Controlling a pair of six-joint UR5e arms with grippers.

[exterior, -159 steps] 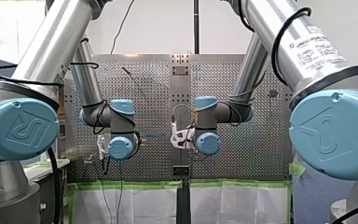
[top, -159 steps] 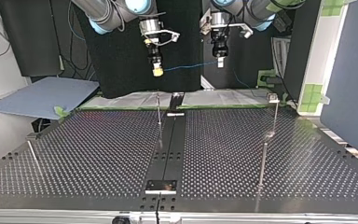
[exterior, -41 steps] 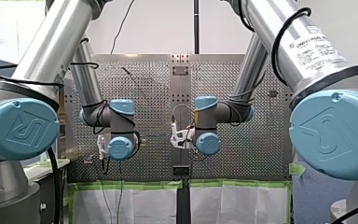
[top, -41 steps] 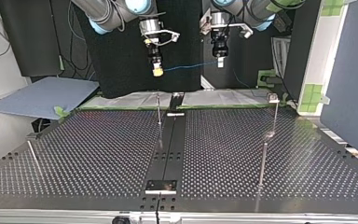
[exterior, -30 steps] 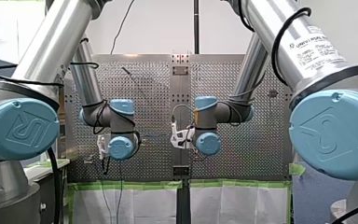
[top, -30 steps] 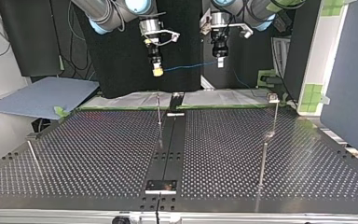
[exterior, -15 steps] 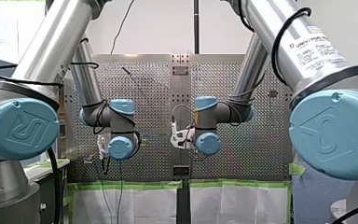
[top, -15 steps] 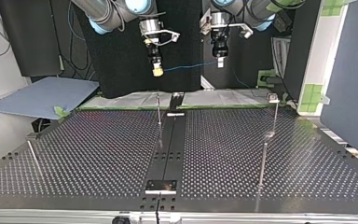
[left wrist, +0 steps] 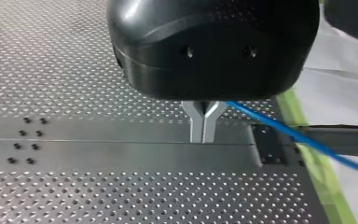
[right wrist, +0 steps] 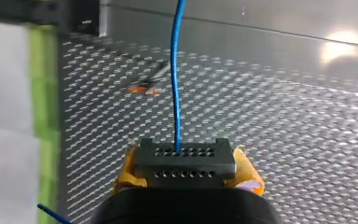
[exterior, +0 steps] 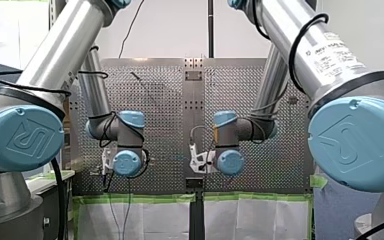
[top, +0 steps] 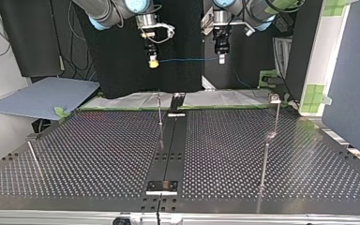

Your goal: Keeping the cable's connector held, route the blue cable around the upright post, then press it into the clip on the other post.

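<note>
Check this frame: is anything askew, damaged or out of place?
Nothing stands out. The blue cable runs straight through the air between my right gripper, shut on the connector, and my left gripper, shut on the cable. The posts below stand clear of it.

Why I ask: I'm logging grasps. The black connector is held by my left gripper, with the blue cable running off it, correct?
No: the right wrist view shows the black connector held by my right gripper, with the blue cable running off it.
</note>
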